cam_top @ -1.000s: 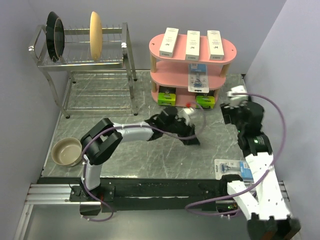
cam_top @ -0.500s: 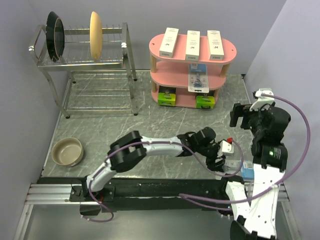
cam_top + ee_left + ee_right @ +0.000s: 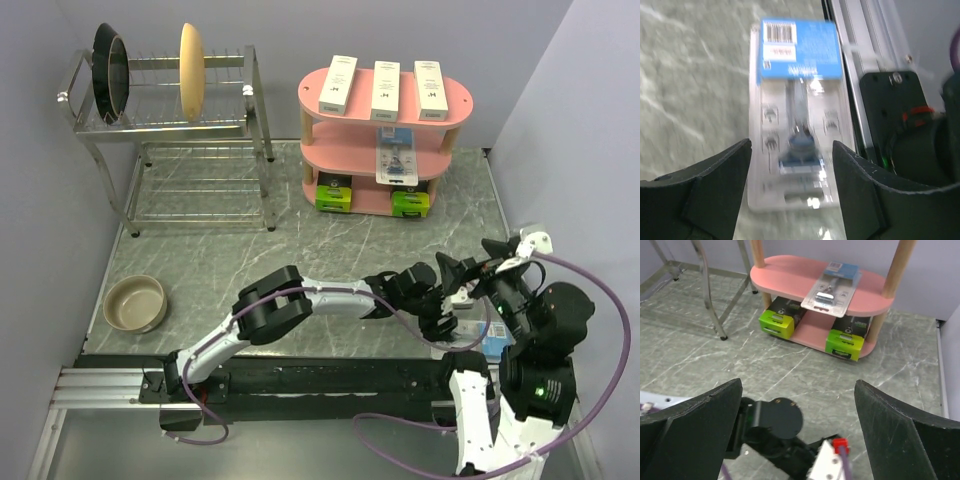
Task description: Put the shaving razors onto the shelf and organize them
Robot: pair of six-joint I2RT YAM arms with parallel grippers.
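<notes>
The pink shelf (image 3: pixel 458 100) holds three white boxes (image 3: pixel 386 90) on the top tier, one blister pack (image 3: pixel 397 155) on the middle tier and two black-and-lime boxes (image 3: pixel 335 192) on the bottom tier. A second blister pack (image 3: pixel 797 125) lies flat on the table at the near right, partly hidden in the top view (image 3: pixel 491 346). My left gripper (image 3: pixel 791 165) is open just above it, one finger on each side, apart from it. My right gripper (image 3: pixel 797 410) is open and empty, raised above the left wrist (image 3: pixel 775 425) and facing the shelf (image 3: pixel 780 277).
A metal dish rack (image 3: pixel 165 120) with dark pans and a tan plate stands at the back left. A tan bowl (image 3: pixel 135 303) sits at the near left. The black rail and right arm base (image 3: pixel 900 125) lie just on the near side of the table blister pack.
My left arm swung from in front of the shelf across to the near right, over the blister pack. My right arm drew back towards the near edge and lifted.
</notes>
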